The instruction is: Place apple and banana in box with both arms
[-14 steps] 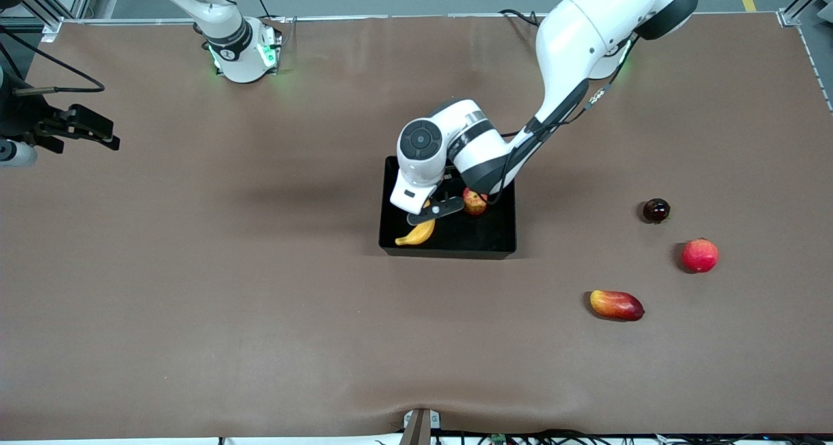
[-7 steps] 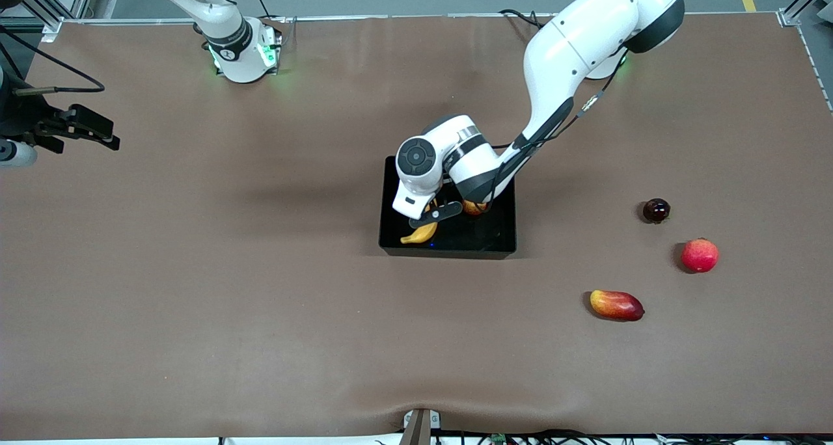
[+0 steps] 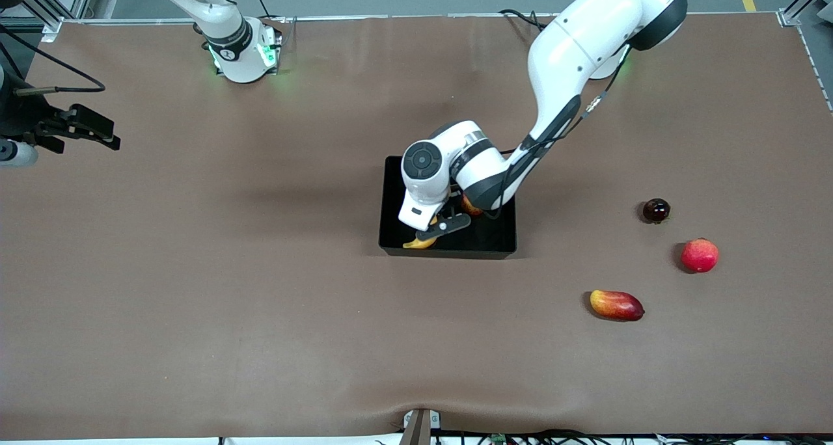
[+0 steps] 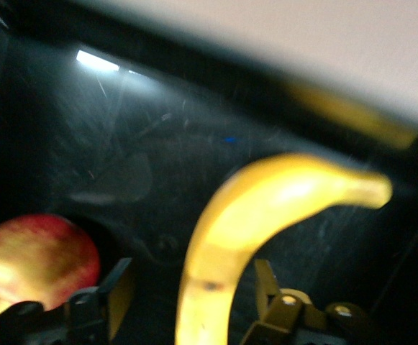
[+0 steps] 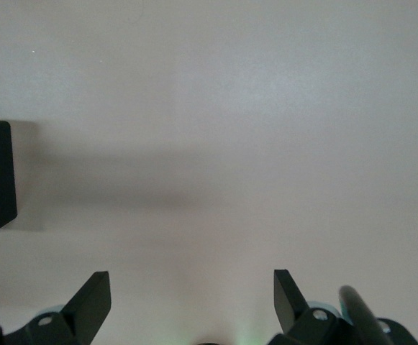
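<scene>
Left gripper [image 4: 194, 309] sitting low inside box [image 3: 501, 242], fingers parting, gaps showing round banana [image 4: 266, 215] lying between them; apple [image 4: 32, 251] just beside, also in box. Right gripper [image 5: 191, 298] waiting spread over bare table [image 5: 230, 108]. Task looking nearly finished; only withdrawal remaining.

No readable text, labels, brand names, numbers or signs anywhere in view. Small dark mark on the band at the right arm's base [image 3: 229, 48], too small to make out.
</scene>
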